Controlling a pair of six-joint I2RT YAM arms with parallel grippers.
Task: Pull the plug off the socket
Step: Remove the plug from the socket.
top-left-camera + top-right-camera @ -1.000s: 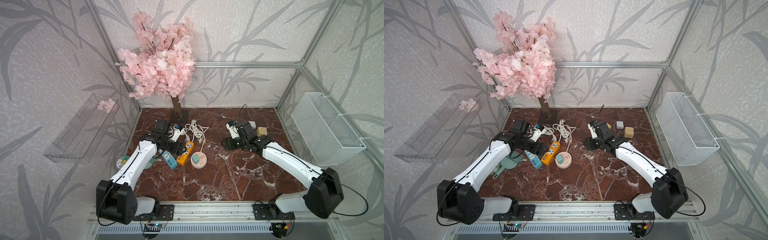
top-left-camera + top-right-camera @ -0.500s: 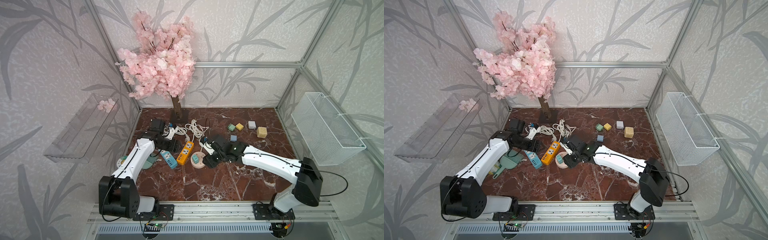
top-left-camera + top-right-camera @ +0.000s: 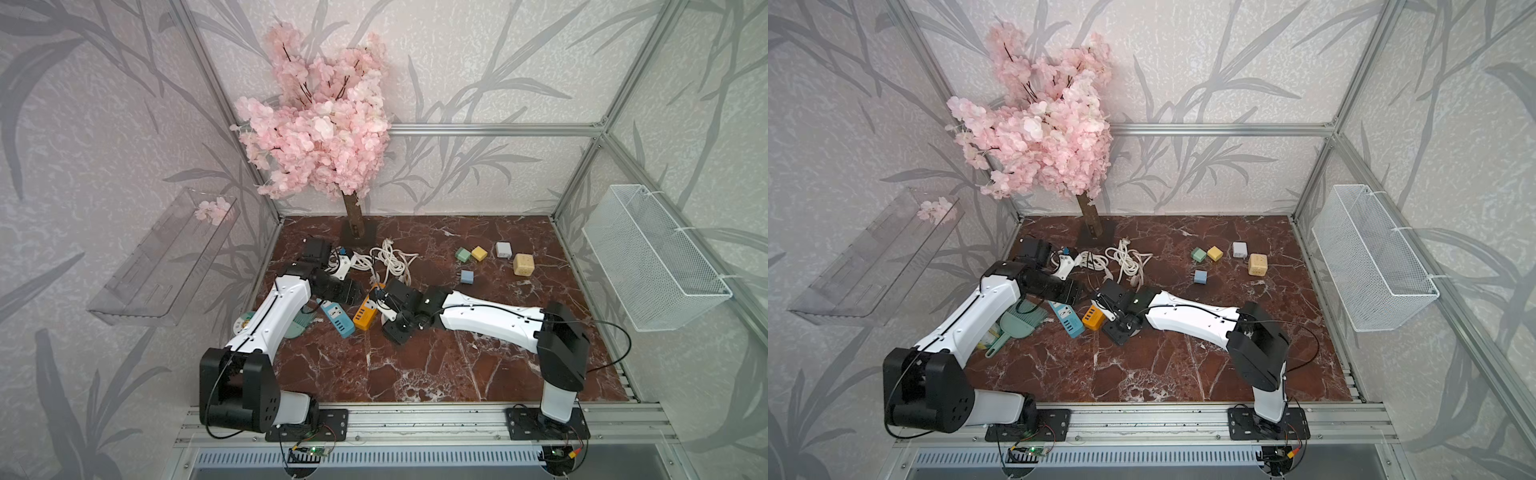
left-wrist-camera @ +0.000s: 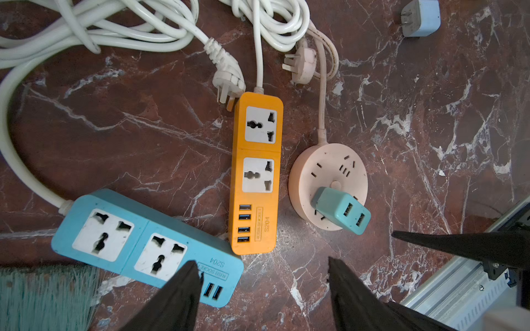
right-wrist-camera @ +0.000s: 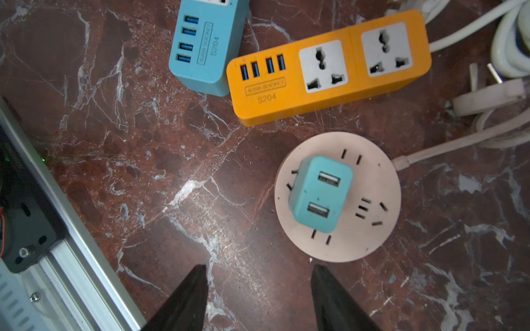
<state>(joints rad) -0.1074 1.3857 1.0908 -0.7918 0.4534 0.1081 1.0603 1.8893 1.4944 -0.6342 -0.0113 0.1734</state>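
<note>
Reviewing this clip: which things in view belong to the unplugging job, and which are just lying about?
Part of the job:
- teal USB charger, plugged in
- round pink socket that holds it

Just lying about:
- orange power strip
- blue power strip
- white cables
- loose cube adapters
- teal brush
- blossom tree
- wire basket

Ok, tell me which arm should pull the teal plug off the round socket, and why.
Right, likely. The right pincer, open, hangs close beside the teal plug on the round socket, nothing between. The left pincer sits further off, by the blue strip.
</note>
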